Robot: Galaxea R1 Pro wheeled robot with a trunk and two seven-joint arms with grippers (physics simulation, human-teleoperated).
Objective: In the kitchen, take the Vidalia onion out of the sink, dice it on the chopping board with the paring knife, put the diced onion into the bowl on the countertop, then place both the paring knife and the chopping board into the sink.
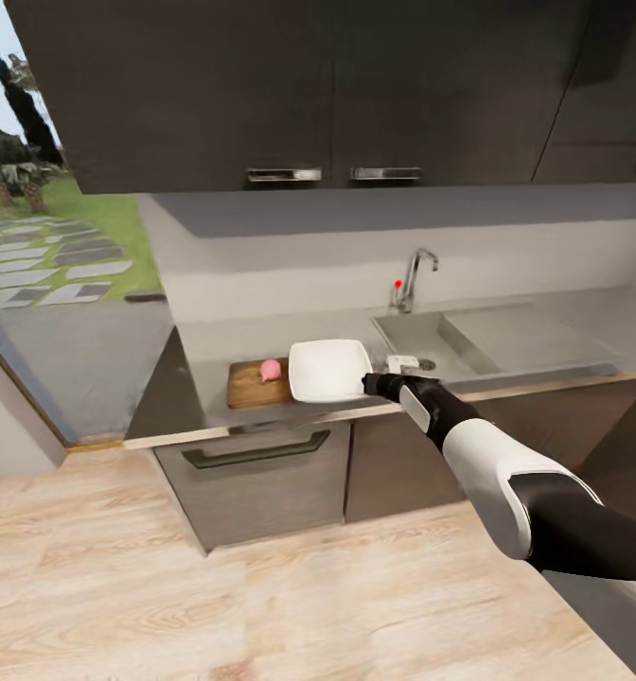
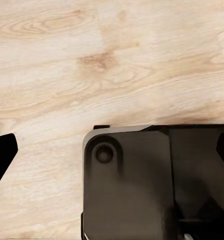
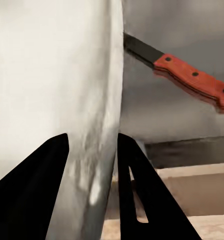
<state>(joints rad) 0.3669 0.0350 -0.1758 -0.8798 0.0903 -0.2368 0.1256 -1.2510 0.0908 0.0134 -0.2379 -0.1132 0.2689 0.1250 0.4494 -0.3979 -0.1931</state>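
The white bowl [image 1: 327,369] is at the countertop's [image 1: 214,342] front, overlapping the right end of the wooden chopping board [image 1: 247,383]. My right gripper [image 1: 367,383] is shut on the bowl's right rim; in the right wrist view the bowl's wall [image 3: 52,75] stands between the two dark fingers [image 3: 47,170]. A pinkish onion [image 1: 272,370] lies on the board. The paring knife [image 3: 192,75], red-handled, rests on the grey worktop beyond the bowl. The sink [image 1: 422,336] lies just right of the bowl. My left gripper [image 2: 112,150] hangs over the wood floor, fingers wide apart.
A chrome faucet [image 1: 413,274] with a red knob stands behind the basin, and the drainboard [image 1: 536,336] extends right. Dark wall cabinets [image 1: 309,85] hang overhead. Drawers [image 1: 256,454] sit under the counter. The robot's dark base [image 2: 142,185] is below the left gripper.
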